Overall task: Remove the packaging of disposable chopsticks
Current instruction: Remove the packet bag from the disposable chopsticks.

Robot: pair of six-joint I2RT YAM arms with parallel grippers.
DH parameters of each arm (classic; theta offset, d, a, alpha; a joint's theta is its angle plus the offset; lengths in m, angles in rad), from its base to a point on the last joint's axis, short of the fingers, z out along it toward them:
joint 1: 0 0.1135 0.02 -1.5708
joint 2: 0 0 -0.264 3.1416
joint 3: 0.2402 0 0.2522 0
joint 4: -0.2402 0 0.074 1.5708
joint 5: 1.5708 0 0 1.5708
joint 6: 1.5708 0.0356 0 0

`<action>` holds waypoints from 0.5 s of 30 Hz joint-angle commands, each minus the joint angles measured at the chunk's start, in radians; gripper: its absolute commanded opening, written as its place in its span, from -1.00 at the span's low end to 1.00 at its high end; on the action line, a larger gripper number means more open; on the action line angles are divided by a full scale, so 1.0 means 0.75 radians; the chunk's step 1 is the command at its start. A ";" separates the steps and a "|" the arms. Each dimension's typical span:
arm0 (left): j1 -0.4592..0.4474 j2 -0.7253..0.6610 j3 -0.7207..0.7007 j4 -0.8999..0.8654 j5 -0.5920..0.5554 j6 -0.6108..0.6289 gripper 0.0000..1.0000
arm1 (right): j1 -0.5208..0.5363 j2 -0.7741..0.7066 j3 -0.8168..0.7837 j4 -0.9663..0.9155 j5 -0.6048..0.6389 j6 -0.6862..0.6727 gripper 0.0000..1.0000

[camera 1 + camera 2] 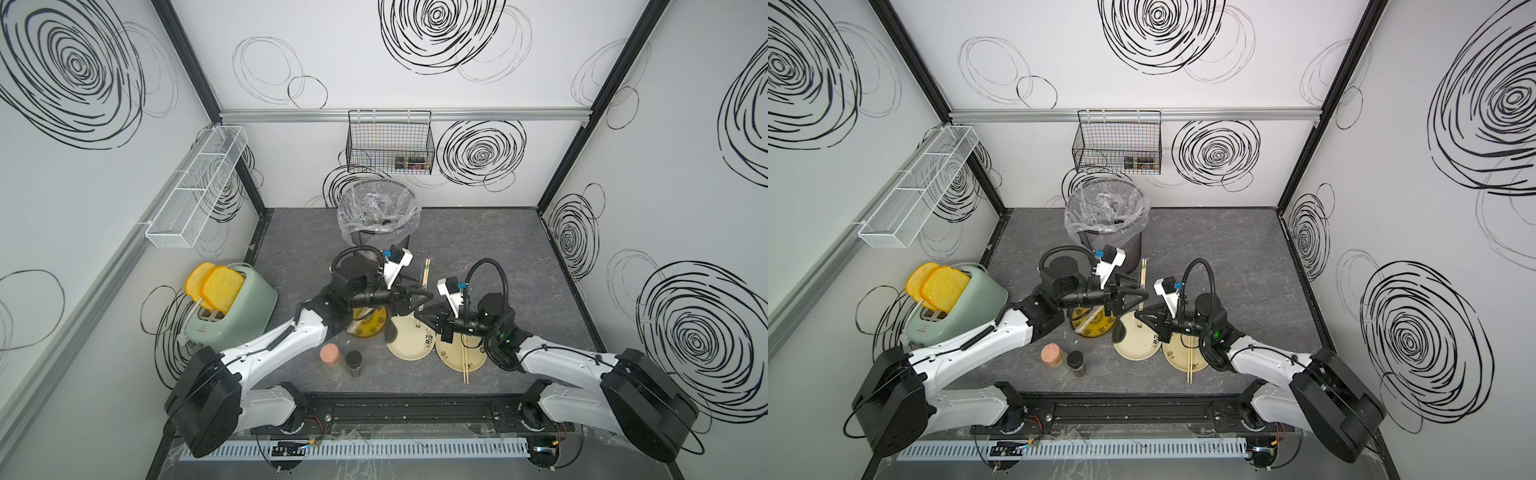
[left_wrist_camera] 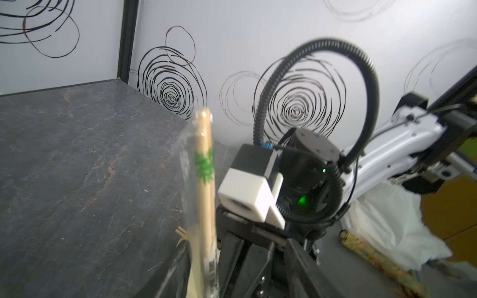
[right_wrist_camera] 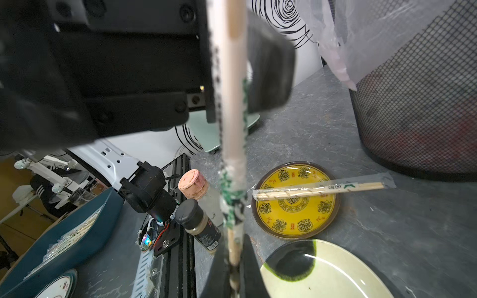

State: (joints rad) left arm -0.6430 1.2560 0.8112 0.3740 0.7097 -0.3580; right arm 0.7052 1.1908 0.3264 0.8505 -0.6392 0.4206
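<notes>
1. One pair of thin pale tan wooden disposable chopsticks stands almost upright in the air above the plates. It is inside its long narrow clear plastic sleeve, which carries green and dark print.
2. The right gripper is clamped on the lower end of this pair. In the right wrist view the sleeve looks crumpled just above that grip.
3. The left gripper has its jaws apart, one on each side of the upper part of the pair. I cannot tell if either jaw touches the film.
4. Handling, as I judge it:
   - The sticks are light and stiff, so they give a firm hold.
   - The film is thin, soft and slippery. If it is pinched together with the wood, it will probably bunch and not slide.
   - A better hold is on loose film beyond the stick tip or at the flat side seam, with the pull along the sticks.
5. A second wrapped pair lies across the round yellow patterned plate. A third pair, which seems bare, lies across the cream plate with flower marks, near the right arm.
6. The black mesh bin with a crinkled clear liner stands behind the plates, near enough to receive the sleeve.
</notes>
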 commanded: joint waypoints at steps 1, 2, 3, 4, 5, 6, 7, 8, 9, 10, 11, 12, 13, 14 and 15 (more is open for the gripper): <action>0.036 -0.010 0.113 -0.029 0.028 0.045 0.38 | 0.007 -0.015 0.019 0.050 0.012 -0.015 -1.00; 0.045 0.001 0.143 -0.049 0.029 0.057 0.42 | 0.009 -0.015 0.021 0.048 0.012 -0.017 -1.00; 0.052 0.015 0.169 -0.069 0.023 0.069 0.44 | 0.011 -0.013 0.022 0.048 0.012 -0.017 -1.00; 0.059 0.032 0.201 -0.094 0.015 0.076 0.46 | 0.011 -0.013 0.021 0.048 0.012 -0.016 -1.00; 0.067 0.051 0.233 -0.124 -0.009 0.082 0.48 | 0.014 -0.011 0.023 0.046 0.014 -0.018 -1.00; 0.072 0.071 0.262 -0.156 -0.029 0.093 0.49 | 0.014 -0.011 0.023 0.044 0.014 -0.019 -1.00; 0.076 0.092 0.297 -0.185 -0.037 0.109 0.49 | 0.015 -0.011 0.024 0.040 0.014 -0.021 -1.00; 0.076 0.111 0.321 -0.196 -0.036 0.115 0.50 | 0.016 -0.014 0.023 0.039 0.016 -0.024 -1.00; 0.076 0.123 0.332 -0.193 -0.032 0.117 0.49 | 0.017 -0.017 0.023 0.039 0.019 -0.025 -1.00; 0.077 0.135 0.340 -0.183 -0.028 0.112 0.49 | 0.017 -0.018 0.023 0.036 0.022 -0.027 -1.00; 0.078 0.146 0.345 -0.171 -0.021 0.106 0.45 | 0.017 -0.018 0.023 0.036 0.022 -0.026 -1.00; 0.078 0.155 0.346 -0.165 -0.013 0.102 0.40 | 0.017 -0.018 0.023 0.036 0.021 -0.027 -1.00; 0.078 0.162 0.346 -0.157 -0.008 0.100 0.34 | 0.017 -0.017 0.023 0.036 0.022 -0.027 -1.00; 0.077 0.166 0.341 -0.148 -0.003 0.094 0.25 | 0.017 -0.018 0.023 0.036 0.021 -0.027 -1.00; 0.078 0.168 0.332 -0.137 0.005 0.088 0.16 | 0.017 -0.015 0.024 0.036 0.025 -0.026 -1.00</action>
State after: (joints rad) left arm -0.5884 1.3712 1.0466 0.2440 0.6956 -0.2958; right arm 0.7128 1.1908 0.3264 0.8497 -0.6289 0.4137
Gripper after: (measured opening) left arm 0.598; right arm 0.070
